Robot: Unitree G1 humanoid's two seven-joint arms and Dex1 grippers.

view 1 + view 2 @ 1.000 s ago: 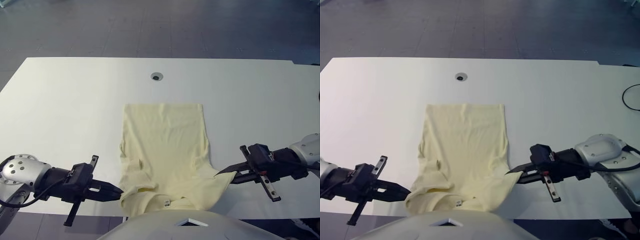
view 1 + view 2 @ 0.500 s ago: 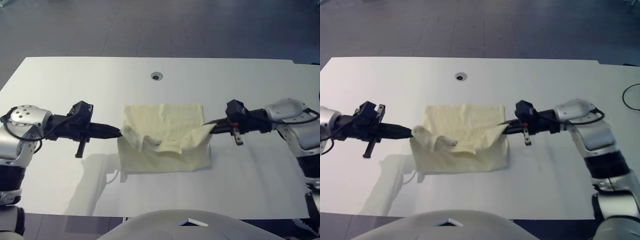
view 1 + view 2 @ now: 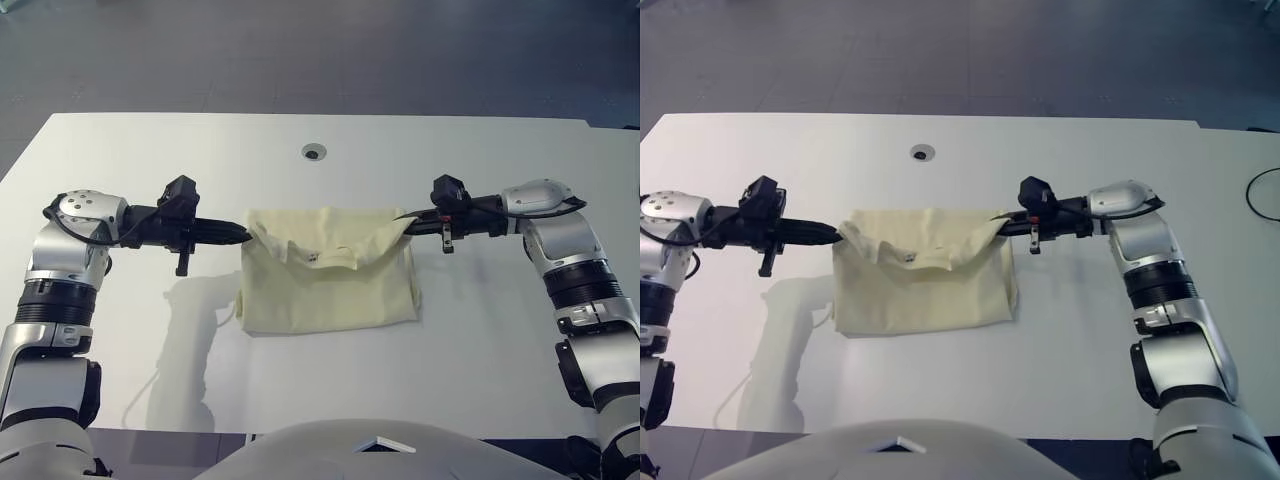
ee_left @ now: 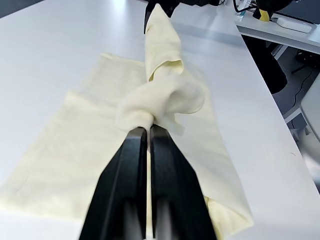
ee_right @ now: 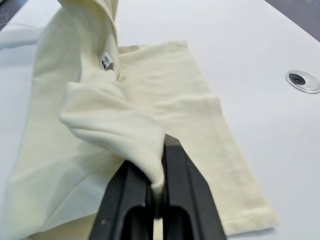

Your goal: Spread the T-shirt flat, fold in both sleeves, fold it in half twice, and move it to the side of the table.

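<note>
The left gripper (image 3: 245, 239) and right gripper (image 3: 408, 217) have carried the collar end of the T-shirt (image 3: 330, 290) back toward its far edge.
The smooth white table (image 3: 120, 150) lies open on every side of the soft, pale-yellow shirt, doubled at mid-table; each gripper is clenched on a raised corner, short of the round cable grommet (image 3: 314, 153).

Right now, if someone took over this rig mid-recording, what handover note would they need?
Left gripper: shut on one collar-end corner of the T-shirt.
Right gripper: shut on the opposite corner.
T-shirt: in the middle of the table, lower layer flat, collar end held slightly raised over the far hem.
Done: sleeves appear folded in; first half-fold brought over, not released.
Left: lay the edge down, release, make the second half-fold, move it to the table's side.
</note>
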